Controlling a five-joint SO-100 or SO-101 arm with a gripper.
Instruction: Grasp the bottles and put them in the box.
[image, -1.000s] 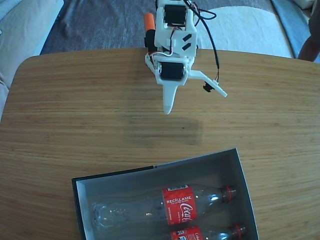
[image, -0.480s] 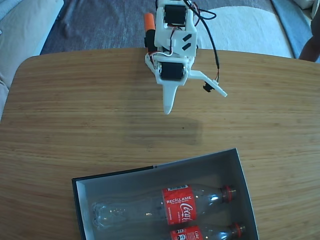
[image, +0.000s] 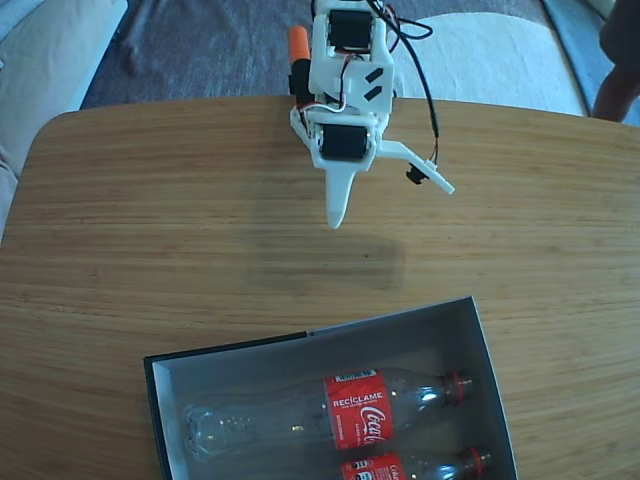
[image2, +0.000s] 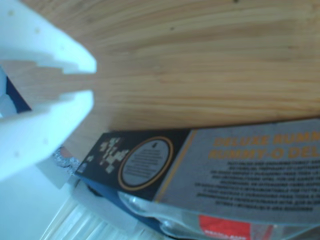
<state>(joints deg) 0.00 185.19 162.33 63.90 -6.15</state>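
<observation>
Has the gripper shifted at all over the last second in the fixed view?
No. The gripper sits at the same spot against the table's far edge, open and empty.

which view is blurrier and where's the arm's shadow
Wrist view is softer: the white two-finger gripper is a blown-out blur, and the black box wall's print smears. Fixed view is sharp; a faint shadow falls on the wooden table below the gripper.

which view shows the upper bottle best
The fixed view: the upper bottle lies whole inside the box, red label facing up, cap to the right. The wrist view catches only a blurred sliver of clear plastic and red label behind the box's printed wall; which bottle it is cannot be told.
</observation>
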